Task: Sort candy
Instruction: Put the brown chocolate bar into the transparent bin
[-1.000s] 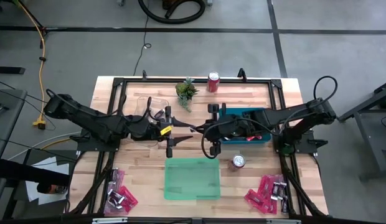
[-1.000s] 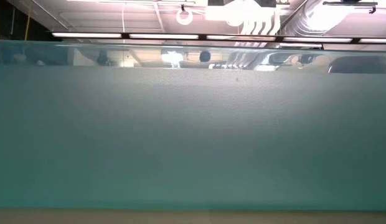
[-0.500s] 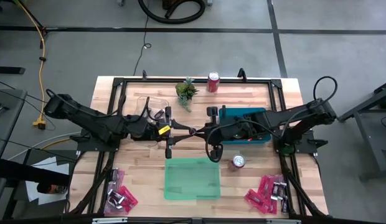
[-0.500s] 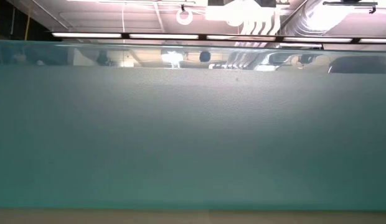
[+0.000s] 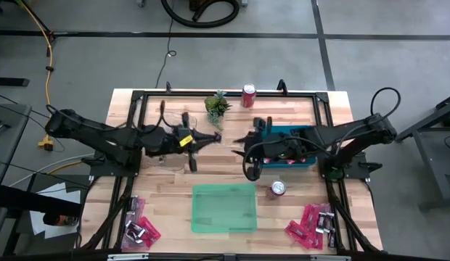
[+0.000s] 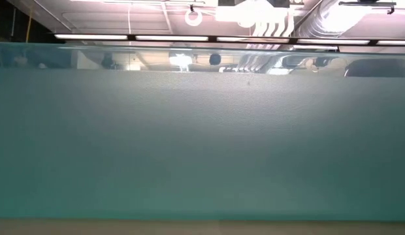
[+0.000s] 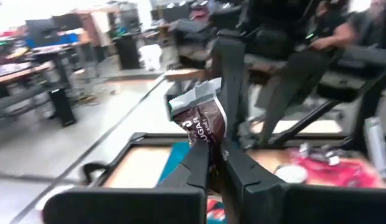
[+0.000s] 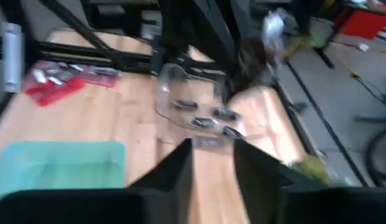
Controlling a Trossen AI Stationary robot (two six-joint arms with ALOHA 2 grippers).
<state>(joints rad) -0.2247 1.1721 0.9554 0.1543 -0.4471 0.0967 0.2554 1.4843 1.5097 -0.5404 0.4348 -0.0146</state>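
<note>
The left gripper (image 5: 214,136) sits just left of the middle in the view from above, close under the little green plant (image 5: 217,105). Its two fingers (image 7: 196,165) are squeezed tight on a small dark brown-and-silver candy bar (image 7: 200,118), which sticks up from the tips in the left wrist view.

The right gripper (image 5: 238,140) is just right of the middle, next to the blue bin (image 5: 301,131). Its fingers (image 8: 174,165) are apart with a gap between them, and nothing is in them.

The two grippers point at each other, near but not touching.

Candy lies in two heaps along the bottom of the view from above. One candy pile (image 5: 140,228) is at the lower left and the other candy pile (image 5: 312,223) is at the lower right. Both have pink-red packets and small dark bars.

A clear tub (image 8: 190,106) in the middle of the right wrist view holds a few dark bars (image 8: 208,118).

A green tray (image 5: 225,208) lies at the bottom middle of the table (image 5: 167,188). One red can (image 5: 248,95) stands at the top middle, and another can (image 5: 278,188) stands right of the green tray.

The low view shows a blue-green wall (image 6: 202,137) filling most of the frame, with the ceiling across the top.
</note>
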